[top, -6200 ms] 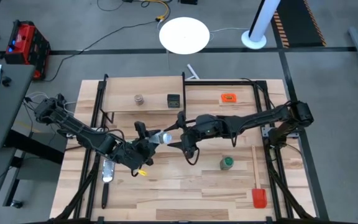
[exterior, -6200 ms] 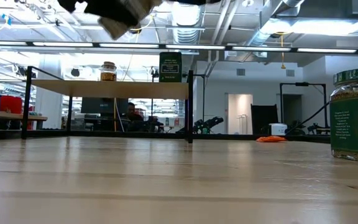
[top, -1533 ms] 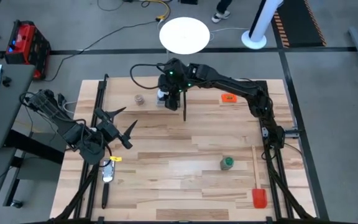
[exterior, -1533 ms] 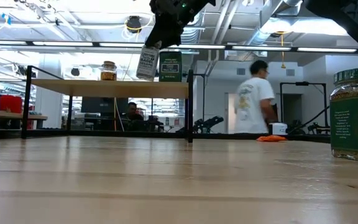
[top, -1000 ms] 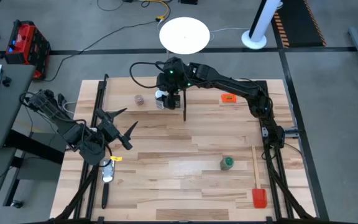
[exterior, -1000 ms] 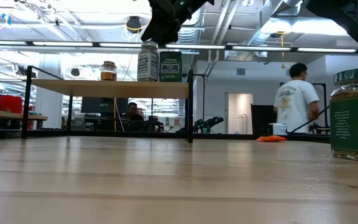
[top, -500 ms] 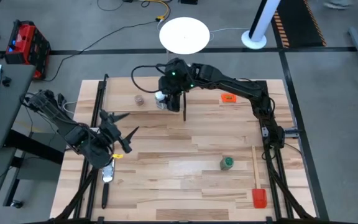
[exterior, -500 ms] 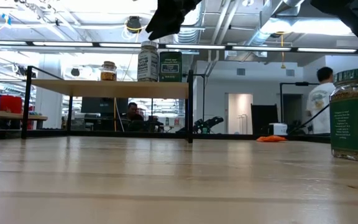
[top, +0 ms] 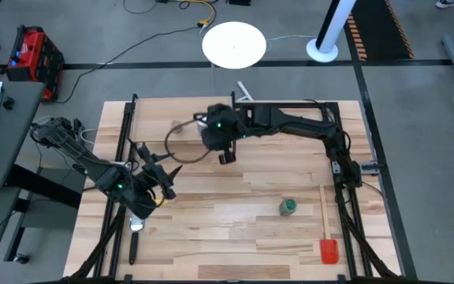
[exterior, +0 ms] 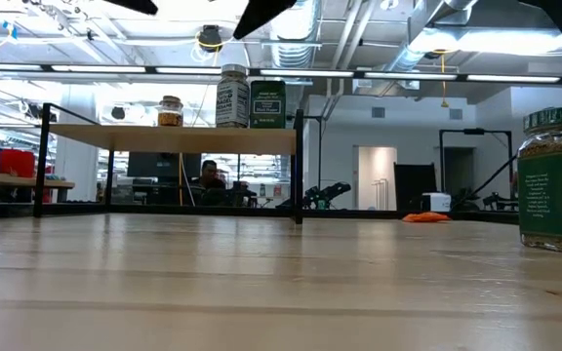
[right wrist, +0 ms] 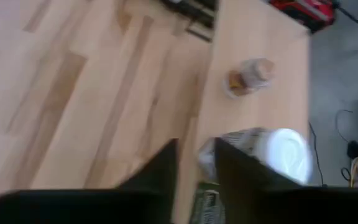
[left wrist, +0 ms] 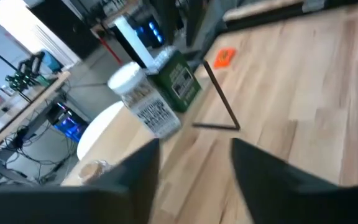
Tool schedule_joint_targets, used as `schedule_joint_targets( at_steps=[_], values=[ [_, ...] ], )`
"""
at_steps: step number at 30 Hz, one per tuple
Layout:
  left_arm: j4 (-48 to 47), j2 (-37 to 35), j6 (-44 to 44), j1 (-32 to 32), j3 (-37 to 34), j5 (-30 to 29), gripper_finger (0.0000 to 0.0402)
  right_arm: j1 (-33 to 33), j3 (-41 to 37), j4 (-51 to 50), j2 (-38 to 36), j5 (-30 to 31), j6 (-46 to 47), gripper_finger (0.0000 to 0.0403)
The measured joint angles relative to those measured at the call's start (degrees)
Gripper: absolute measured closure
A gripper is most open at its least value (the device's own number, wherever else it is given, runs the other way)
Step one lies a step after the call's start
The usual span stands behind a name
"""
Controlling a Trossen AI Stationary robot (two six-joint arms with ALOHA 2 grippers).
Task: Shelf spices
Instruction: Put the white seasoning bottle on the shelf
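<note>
The shelf [top: 152, 118] stands at the table's far left. On its plank, in the low view, a brownish jar [exterior: 170, 111], a clear jar with a white lid [exterior: 232, 96] and a black tin [exterior: 267, 104] stand upright on their bases. A green-lidded jar [top: 288, 207] stands on the table at the near right. My right gripper [top: 225, 155] hangs just in front of the shelf's near edge, its fingers a narrow gap apart [right wrist: 194, 171] and holding nothing. Farther left, my left gripper [top: 160, 162] is open [left wrist: 194, 180] and holds nothing.
A red-headed spatula [top: 325, 229] with a wooden handle lies along the table's right edge. A flat orange tag [exterior: 425, 217] lies at the far right. Bare wood stretches across the table's middle and near side.
My right gripper has let go of the clear jar, risen off it and drawn back from the shelf toward the table's near edge. The jar stays upright on the plank beside the black tin. My left gripper has gone a little toward the table's right and near edges.
</note>
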Motion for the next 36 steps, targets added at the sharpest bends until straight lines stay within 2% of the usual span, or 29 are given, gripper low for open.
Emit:
schedule_joint_targets(
  at_steps=[2,4,6,9,13,17,23,36],
  values=[
    [0.01,0.29,1.14,0.93,0.00,1.72,0.0285,0.47,0.00,-1.79,0.00,-0.07,-0.36,0.0380],
    [-0.01,0.45,2.12,1.81,0.00,2.81,0.0356,0.20,0.00,-1.96,0.00,-0.04,0.82,0.0387],
    [0.03,0.58,1.84,2.76,0.00,2.47,0.0387,-0.68,0.00,-2.02,0.00,-0.04,1.28,0.0388],
    [0.01,0.43,1.45,4.41,0.00,0.27,0.0384,-2.32,0.00,-2.03,0.00,-0.21,1.27,0.0397],
    [0.03,0.50,1.17,6.13,0.00,0.10,0.0397,-4.72,-0.02,-1.88,0.02,-0.94,1.54,0.0397],
    [0.03,0.67,0.94,7.30,0.00,0.05,0.0397,-6.89,-0.02,-1.22,0.02,-5.37,1.57,0.0399],
    [0.07,0.64,0.19,7.79,0.00,-0.30,0.0396,-8.61,-0.11,0.92,0.48,-8.93,1.43,0.0399],
    [0.05,0.64,-0.01,7.79,0.00,-0.34,0.0396,-10.32,-4.15,5.88,0.63,-9.27,1.23,0.0401]
  ],
)
